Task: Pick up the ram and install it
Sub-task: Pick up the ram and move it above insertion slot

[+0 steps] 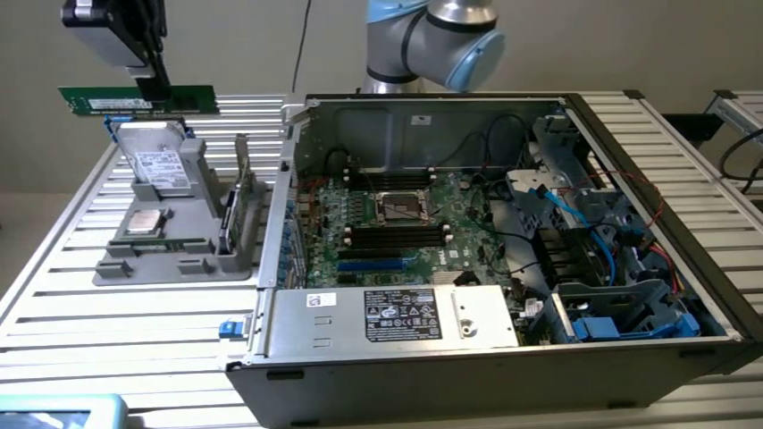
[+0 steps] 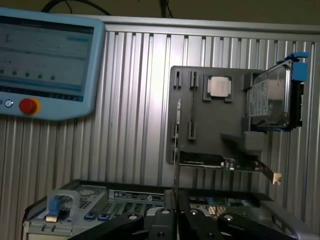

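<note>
The ram (image 1: 191, 98) is a long green stick held level in the air, high at the exterior view's left, above the grey holder tray (image 1: 131, 268). My gripper (image 1: 153, 88) is shut on its middle from above. In the wrist view the ram (image 2: 176, 150) shows edge-on as a thin line rising from between my gripper (image 2: 176, 212) fingers. The open computer case (image 1: 477, 375) lies to the exterior view's right, with the motherboard (image 1: 459, 255) and its dark memory slots (image 1: 394, 234) exposed inside.
The tray carries a silver hard drive (image 1: 161, 163), a square processor chip (image 1: 146, 222) and an upright card (image 1: 245, 210). The tray (image 2: 200, 130), chip (image 2: 218, 86) and drive (image 2: 270, 100) also show in the wrist view, beside a teach pendant (image 2: 45, 60). Cables (image 1: 560, 223) crowd the case's right half.
</note>
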